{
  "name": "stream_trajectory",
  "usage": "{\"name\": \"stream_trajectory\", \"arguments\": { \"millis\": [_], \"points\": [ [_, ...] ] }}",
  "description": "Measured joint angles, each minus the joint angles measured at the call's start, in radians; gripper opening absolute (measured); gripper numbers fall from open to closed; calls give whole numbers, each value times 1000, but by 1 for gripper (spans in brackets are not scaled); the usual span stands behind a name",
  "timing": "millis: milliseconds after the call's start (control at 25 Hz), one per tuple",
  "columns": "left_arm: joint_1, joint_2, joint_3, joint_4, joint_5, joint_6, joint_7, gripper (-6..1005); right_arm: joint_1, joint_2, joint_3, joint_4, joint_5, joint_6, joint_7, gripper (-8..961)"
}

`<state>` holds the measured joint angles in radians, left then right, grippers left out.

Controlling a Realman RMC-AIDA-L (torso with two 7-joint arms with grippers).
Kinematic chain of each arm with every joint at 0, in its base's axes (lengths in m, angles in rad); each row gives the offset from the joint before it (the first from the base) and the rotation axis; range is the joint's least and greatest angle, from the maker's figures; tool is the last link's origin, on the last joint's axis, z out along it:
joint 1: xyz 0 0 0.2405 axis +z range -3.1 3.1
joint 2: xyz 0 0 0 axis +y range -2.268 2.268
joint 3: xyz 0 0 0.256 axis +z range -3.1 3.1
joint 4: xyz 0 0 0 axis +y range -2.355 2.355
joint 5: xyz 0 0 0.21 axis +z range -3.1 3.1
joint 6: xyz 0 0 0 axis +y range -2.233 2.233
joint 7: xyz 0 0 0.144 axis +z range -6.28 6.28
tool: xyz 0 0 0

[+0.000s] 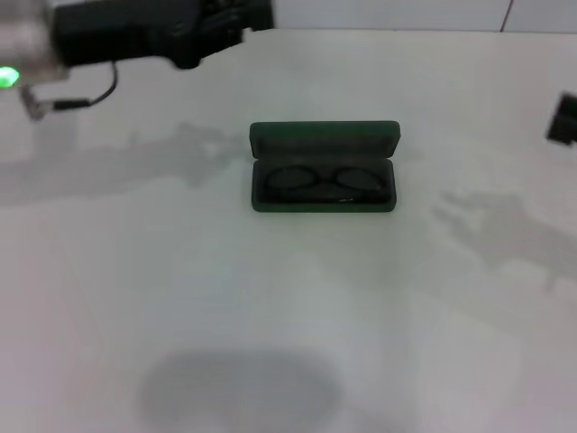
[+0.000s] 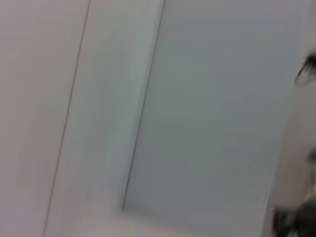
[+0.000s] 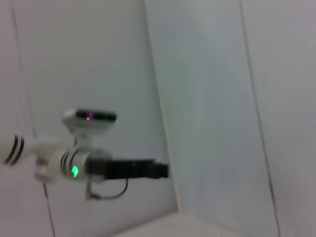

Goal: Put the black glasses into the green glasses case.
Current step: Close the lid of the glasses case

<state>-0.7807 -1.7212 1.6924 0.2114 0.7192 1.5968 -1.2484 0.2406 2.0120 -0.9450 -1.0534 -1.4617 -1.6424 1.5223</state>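
Observation:
The green glasses case (image 1: 325, 138) lies open in the middle of the table, its lid standing up at the far side. The black glasses (image 1: 323, 183) lie folded inside its lower half, lenses side by side. My left gripper (image 1: 245, 18) is raised at the far left, well away from the case and holding nothing that I can see. It also shows far off in the right wrist view (image 3: 159, 170). Only a black part of my right gripper (image 1: 564, 118) shows, at the right edge, far from the case. The left wrist view shows wall panels and something dark and blurred at the right edge.
The white table (image 1: 270, 307) stretches around the case, with arm shadows on both sides and a round shadow near the front edge. A cable (image 1: 95, 97) hangs under the left arm. A white wall stands behind the table.

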Motion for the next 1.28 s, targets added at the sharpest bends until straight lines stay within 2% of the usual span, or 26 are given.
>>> {"name": "stream_trajectory", "arguments": {
  "millis": [40,80,160,280,400,600,1280],
  "points": [
    [0,0,0,0,0,0,0,92,-3,0,27,28,-23,-12,-7,174],
    [-76,1,4,10,140,-120,-77,102,-4,-1,40,47,-33,-18,-14,182],
    [-129,-13,3,16,264,-206,-124,121,-6,-1,55,100,-43,-27,-40,200],
    [-195,-58,-1,18,418,-346,-159,151,-7,-1,58,152,-50,-26,-63,225],
    [-235,-103,-2,26,497,-490,-184,177,0,-1,60,185,-60,-23,-74,234],
    [-252,-142,-3,30,540,-592,-198,191,8,0,58,215,-67,-11,-77,235],
    [-227,-190,-3,31,583,-639,-208,189,83,3,52,295,-136,44,-92,234]
  ]
}}
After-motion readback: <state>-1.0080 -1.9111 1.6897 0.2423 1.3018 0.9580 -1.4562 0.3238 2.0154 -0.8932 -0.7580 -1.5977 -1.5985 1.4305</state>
